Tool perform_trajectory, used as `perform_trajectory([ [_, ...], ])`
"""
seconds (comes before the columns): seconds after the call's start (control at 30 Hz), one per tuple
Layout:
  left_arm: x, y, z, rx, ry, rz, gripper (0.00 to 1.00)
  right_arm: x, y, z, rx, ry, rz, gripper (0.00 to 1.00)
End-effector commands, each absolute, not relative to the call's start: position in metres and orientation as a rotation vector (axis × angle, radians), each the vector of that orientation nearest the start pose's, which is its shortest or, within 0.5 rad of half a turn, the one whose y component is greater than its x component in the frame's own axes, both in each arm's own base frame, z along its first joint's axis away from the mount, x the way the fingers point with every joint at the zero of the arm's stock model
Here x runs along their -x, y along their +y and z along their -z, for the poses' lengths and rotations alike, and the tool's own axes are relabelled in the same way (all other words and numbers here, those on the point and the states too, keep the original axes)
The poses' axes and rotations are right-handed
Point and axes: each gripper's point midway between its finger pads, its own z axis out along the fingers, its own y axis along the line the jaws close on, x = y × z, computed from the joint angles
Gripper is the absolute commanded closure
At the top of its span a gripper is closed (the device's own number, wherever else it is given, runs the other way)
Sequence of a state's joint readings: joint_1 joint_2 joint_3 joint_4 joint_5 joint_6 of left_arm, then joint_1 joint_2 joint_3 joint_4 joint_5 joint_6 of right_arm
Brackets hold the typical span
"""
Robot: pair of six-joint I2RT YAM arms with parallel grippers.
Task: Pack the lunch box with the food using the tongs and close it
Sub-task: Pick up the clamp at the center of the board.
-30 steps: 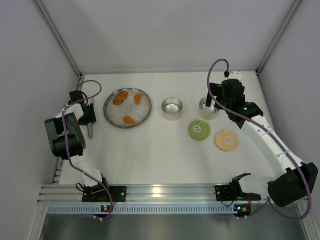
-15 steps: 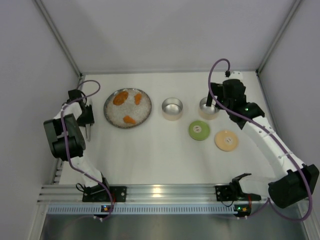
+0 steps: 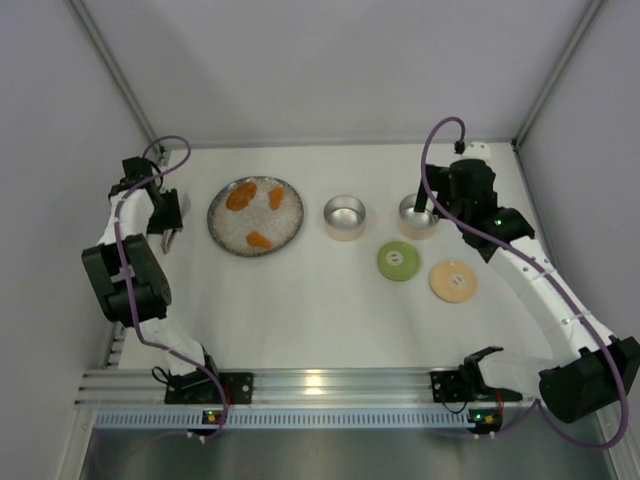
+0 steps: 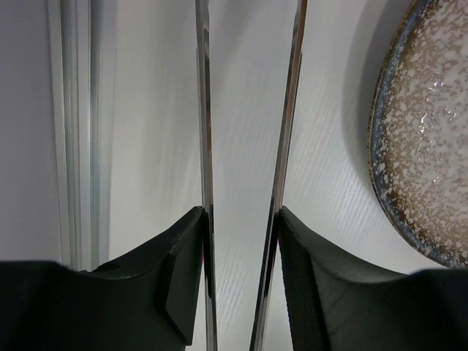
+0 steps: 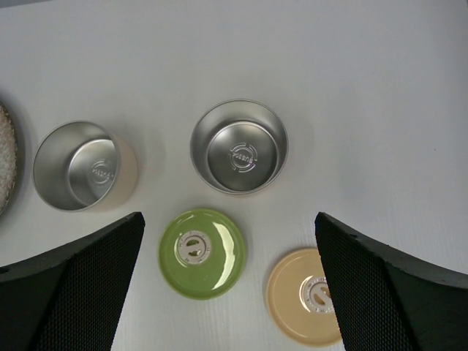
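My left gripper [image 4: 241,219] is shut on the tongs [image 4: 204,110], its fingers pressing both slim silver arms from outside, by the table's left edge [image 3: 166,215]. The tongs [image 3: 171,238] point toward the back, left of the speckled plate [image 3: 232,232]. Three orange food chunks [image 3: 240,198] [image 3: 275,196] [image 3: 259,239] lie on that plate. The lunch box is two open steel tins [image 5: 239,146] [image 5: 77,164], both empty. A green lid [image 5: 202,252] and a tan lid [image 5: 303,296] lie flat beside them. My right gripper [image 5: 228,219] hangs open above the right tin [image 3: 418,215], holding nothing.
A metal rail [image 4: 73,131] runs along the table's left edge, close to the tongs. The plate's rim [image 4: 380,146] lies just right of them. Enclosure walls stand on the left, back and right. The arm bases sit on the near rail [image 3: 320,385].
My left arm has carried the tongs toward the back and slightly left, away from the near side. The right arm has hardly shifted and stays open.
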State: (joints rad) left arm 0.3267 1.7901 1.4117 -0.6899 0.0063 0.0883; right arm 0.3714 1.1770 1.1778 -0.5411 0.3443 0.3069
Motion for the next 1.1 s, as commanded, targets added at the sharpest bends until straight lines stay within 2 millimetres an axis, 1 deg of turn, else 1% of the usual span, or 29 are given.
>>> perform_trajectory([
  [0.0,-0.39,0.13,-0.134,0.284,2.577,-0.097,0.52,-0.342,0.085,-0.27,-0.133,2.029,-0.052,0.01],
  [0.03,-0.391,0.129,-0.139,0.28,2.57,-0.094,0.52,-0.342,0.085,-0.269,-0.131,2.03,-0.05,0.0],
  [0.07,-0.394,0.13,-0.147,0.277,2.549,-0.095,0.52,-0.343,0.085,-0.269,-0.134,2.025,-0.054,0.01],
  [0.17,-0.395,0.131,-0.158,0.265,2.534,-0.102,0.52,-0.344,0.086,-0.269,-0.129,2.024,-0.053,0.01],
  [0.37,-0.393,0.132,-0.169,0.264,2.523,-0.113,0.52,-0.345,0.085,-0.267,-0.128,2.018,-0.051,0.01],
  [0.43,-0.393,0.132,-0.176,0.264,2.507,-0.119,0.52,-0.344,0.085,-0.267,-0.128,2.017,-0.053,0.01],
  [0.53,-0.397,0.131,-0.191,0.258,2.467,-0.114,0.53,-0.344,0.085,-0.266,-0.128,2.015,-0.053,0.01],
  [0.6,-0.4,0.13,-0.198,0.247,2.447,-0.108,0.52,-0.344,0.086,-0.264,-0.125,2.018,-0.055,0.01],
  [0.7,-0.405,0.123,-0.211,0.203,2.405,-0.063,0.53,-0.343,0.086,-0.261,-0.13,2.021,-0.059,0.01],
  [0.73,-0.408,0.114,-0.215,0.171,2.39,-0.003,0.53,-0.343,0.086,-0.261,-0.135,2.017,-0.062,0.0],
  [0.83,-0.413,0.099,-0.226,0.102,2.36,0.087,0.53,-0.342,0.086,-0.257,-0.141,2.021,-0.066,0.01],
  [0.87,-0.416,0.09,-0.231,0.068,2.349,0.124,0.53,-0.341,0.086,-0.256,-0.14,2.021,-0.068,0.01],
  [1.0,-0.422,0.065,-0.242,-0.019,2.321,0.184,0.54,-0.34,0.086,-0.25,-0.144,2.027,-0.07,0.01],
  [1.03,-0.424,0.052,-0.244,-0.057,2.319,0.202,0.54,-0.339,0.086,-0.25,-0.145,2.026,-0.071,0.01],
  [1.07,-0.426,0.045,-0.246,-0.086,2.311,0.216,0.54,-0.339,0.086,-0.249,-0.144,2.029,-0.07,0.01],
])
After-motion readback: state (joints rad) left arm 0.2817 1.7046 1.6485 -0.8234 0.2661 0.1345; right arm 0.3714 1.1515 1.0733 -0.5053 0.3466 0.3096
